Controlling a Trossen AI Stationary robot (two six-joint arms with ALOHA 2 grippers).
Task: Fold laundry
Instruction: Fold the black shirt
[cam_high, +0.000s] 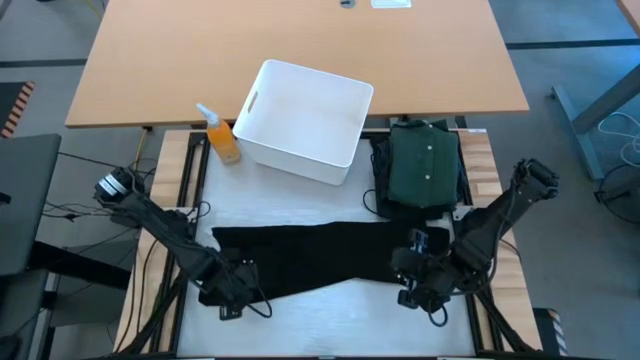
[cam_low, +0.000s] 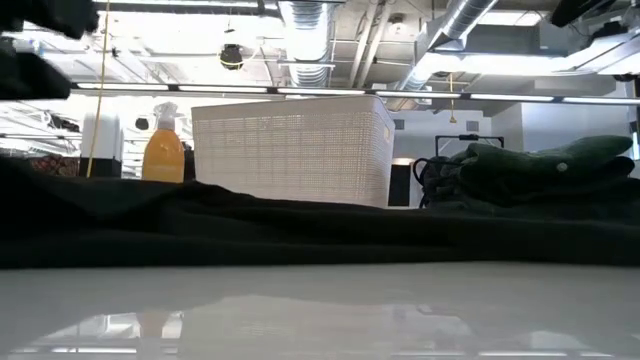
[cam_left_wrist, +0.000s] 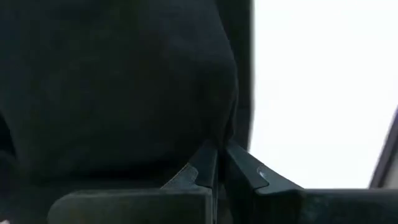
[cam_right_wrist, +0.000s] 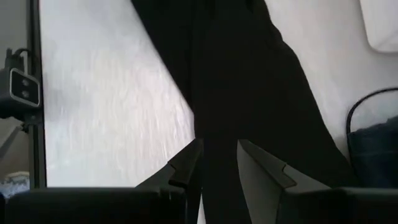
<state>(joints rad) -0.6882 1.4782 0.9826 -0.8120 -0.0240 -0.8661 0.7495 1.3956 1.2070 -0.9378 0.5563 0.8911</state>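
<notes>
White tabletop, with a long black soft garment (cam_high: 310, 255) stretched flat across the near side between both arms. Left gripper (cam_high: 232, 293) is pinched tight on its one end, right gripper (cam_high: 418, 285) has its fingers apart over the cloth near the other end. A folded dark green buttoned shirt (cam_high: 425, 165) sits behind on a stack, next to a white plastic bin (cam_high: 305, 120) and an orange spray bottle (cam_high: 222, 135). My worry: uneven pulling could slip the grip and bunch the fold.
</notes>
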